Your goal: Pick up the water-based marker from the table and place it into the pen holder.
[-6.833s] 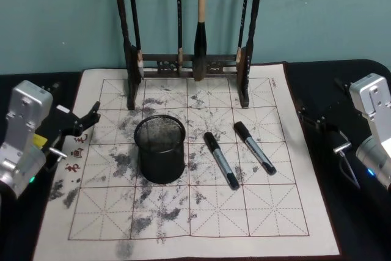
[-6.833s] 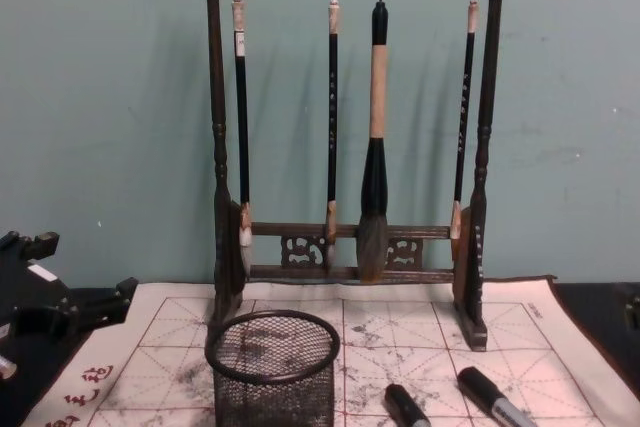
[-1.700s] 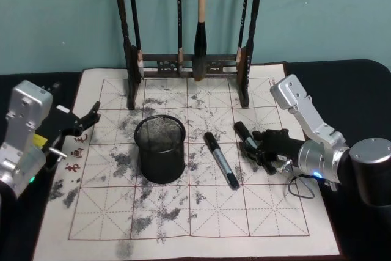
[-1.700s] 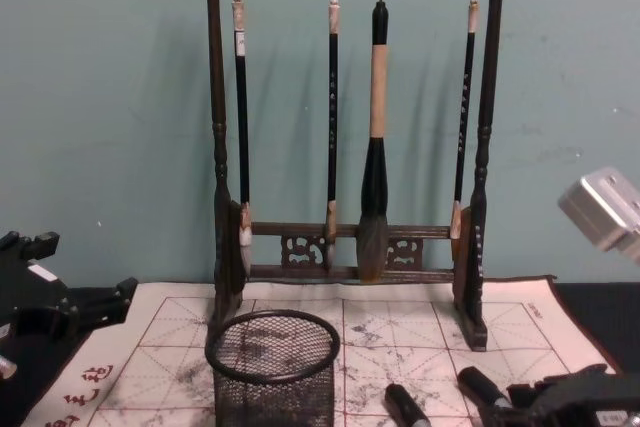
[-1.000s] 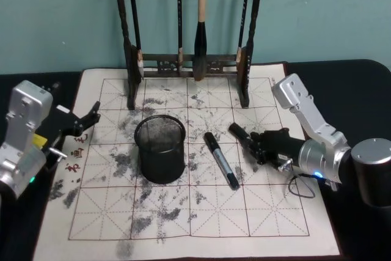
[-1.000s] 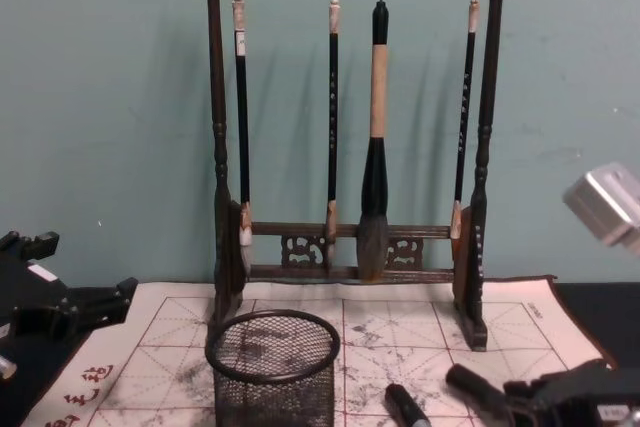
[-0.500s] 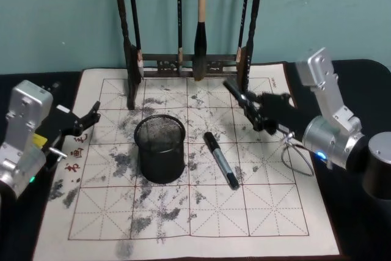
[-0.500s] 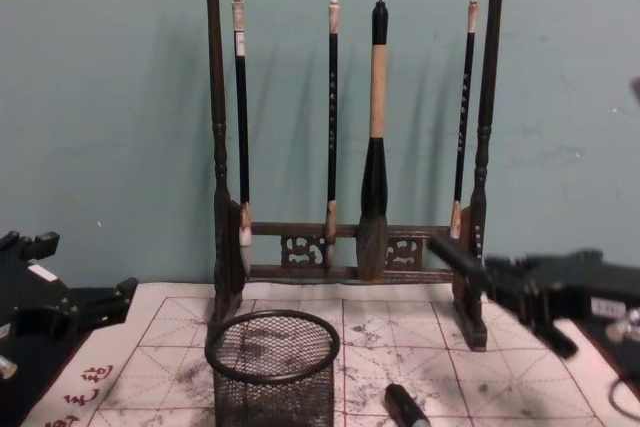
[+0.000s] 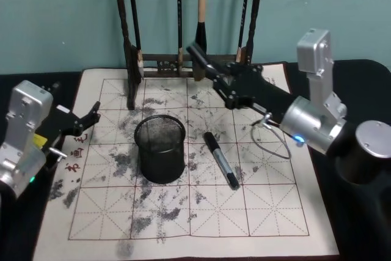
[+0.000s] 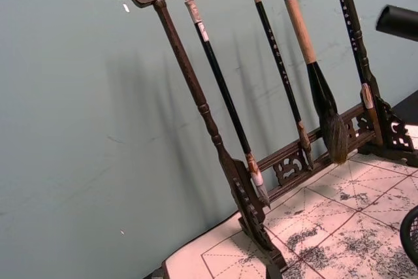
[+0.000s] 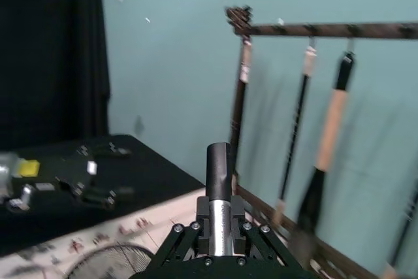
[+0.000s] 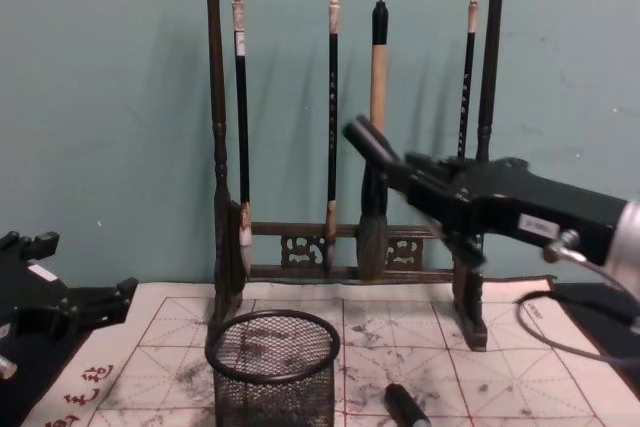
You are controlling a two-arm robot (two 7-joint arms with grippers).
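My right pincer is clamped on one water-based marker and holds it in the air, tilted, its capped end pointing up and to the left. It hangs in front of the brush rack, behind and to the right of the pen holder. A second marker lies flat on the ink-stained mat, just right of the holder. My left pincer sits parked at the mat's left edge over the tabletop, fingers spread.
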